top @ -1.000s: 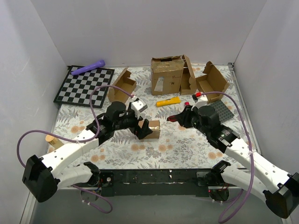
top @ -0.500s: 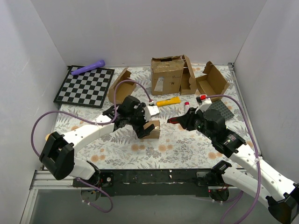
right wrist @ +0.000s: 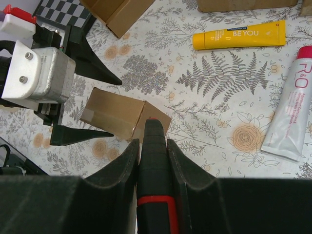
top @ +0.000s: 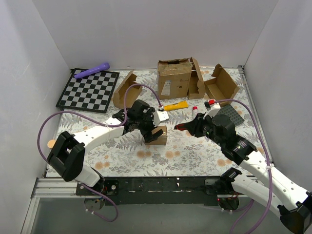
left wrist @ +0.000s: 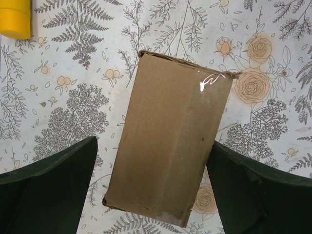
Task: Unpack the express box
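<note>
The express box (top: 158, 135) was sat about mid-desk with its lid down, and everything else is placed off it. The left pincer (top: 150, 133) was spread wide and set down over the box, one finger on each side. In the left wrist view a strip of bare cloth showed between the left finger (left wrist: 53, 185) and the cardboard. The right finger looked almost against the edge.

The right pincer (right wrist: 153, 145) was clamped on a black tool with a red band (right wrist: 155, 165). Its tip was pointed at the box's right corner, but contact couldn't be made out.

Open flowered desk (top: 185, 156) was left on the near side of the box, and the walls were well away.

Counted beyond the box:
- one yellow tube (top: 175, 106), near it
- one white tube (right wrist: 290, 117), right of that
- one big labelled carton (top: 174, 78), further back
- three open mailers (top: 127, 89), one left of the carton and two right of it
- one chessboard (top: 88, 90), far left, with one purple thing (top: 92, 70) on its back edge
</note>
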